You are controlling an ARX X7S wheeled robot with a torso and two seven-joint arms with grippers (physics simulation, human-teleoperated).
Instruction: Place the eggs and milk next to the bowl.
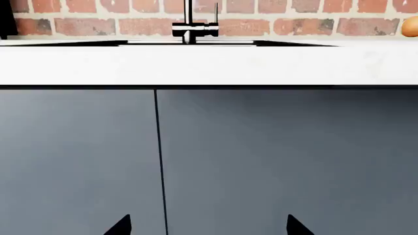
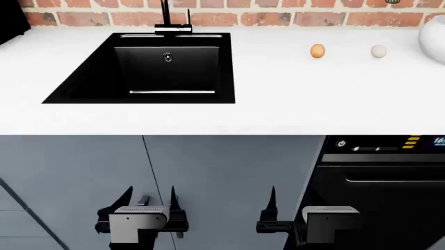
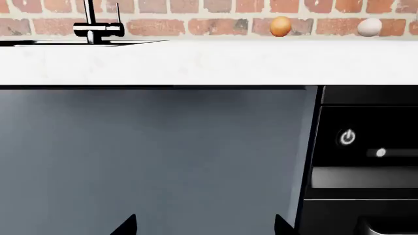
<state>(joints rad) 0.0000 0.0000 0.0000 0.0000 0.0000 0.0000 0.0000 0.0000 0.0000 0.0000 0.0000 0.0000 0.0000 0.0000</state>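
Observation:
An orange-brown egg [image 2: 317, 50] and a pale egg [image 2: 378, 51] lie apart at the back of the white counter [image 2: 278, 99], near the brick wall. Part of the glossy white bowl [image 2: 434, 31] shows at the far right edge, just beyond the pale egg. The milk is out of view. My left gripper [image 2: 151, 195] and right gripper [image 2: 295, 199] hang below the counter in front of the cabinets, both open and empty. From the right wrist both eggs [image 3: 280, 26] [image 3: 369, 27] show above the counter edge. The left wrist view catches only the orange egg [image 1: 410, 27].
A black sink [image 2: 167, 62] with a dark faucet [image 2: 170, 23] is set into the counter's left half. Grey cabinet doors [image 2: 208, 177] face the left gripper. A black appliance [image 2: 379, 182] with a control panel stands by the right gripper. A dark object [image 2: 10, 21] sits at back left.

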